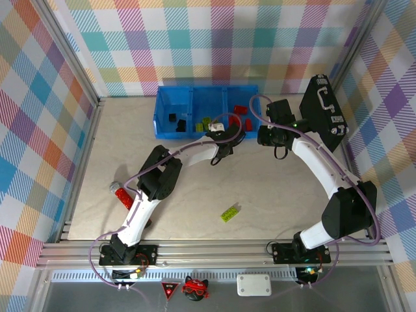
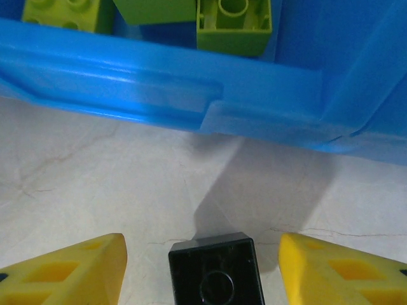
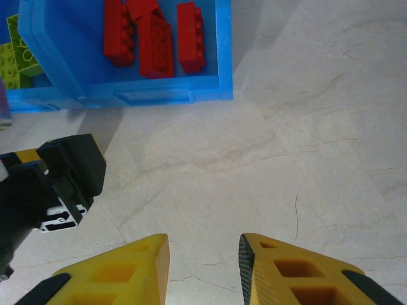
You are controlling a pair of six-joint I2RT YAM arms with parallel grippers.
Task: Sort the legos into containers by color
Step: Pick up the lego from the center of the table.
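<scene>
- While the left gripper [image 2: 202, 238] hangs low over the table [image 1: 195, 188] just in front of the containers [image 1: 158, 110], its yellow fingers [image 2: 70, 270] stand well apart
- Between those fingers sits a black brick [image 2: 216, 270]; a gap shows on each side of it, so neither finger has hold of it as far as I can see
- That brick is near the bins' blue front wall but not touching it
- Looking over that wall, the lime green bricks [image 2: 232, 25] lie in the compartment straight ahead, one of them with its hollow underside showing
- From above, the three joined bins hold the sorted colours: black bricks [image 1: 175, 120] in the left one, lime green in the middle, red bricks [image 3: 156, 44] in the right
- The right gripper [image 3: 205, 244] hovers over bare table, near the right end of the bins; its jaws are only narrowly parted, with nothing between them
- One lone lime green brick [image 1: 229, 212] lies out on the open table, well apart from the bins and from both grippers
- A long red bar [image 1: 122, 194] lies beside the left arm, close to the table's left edge
- A black briefcase [image 1: 324, 110] stands against the right wall
</scene>
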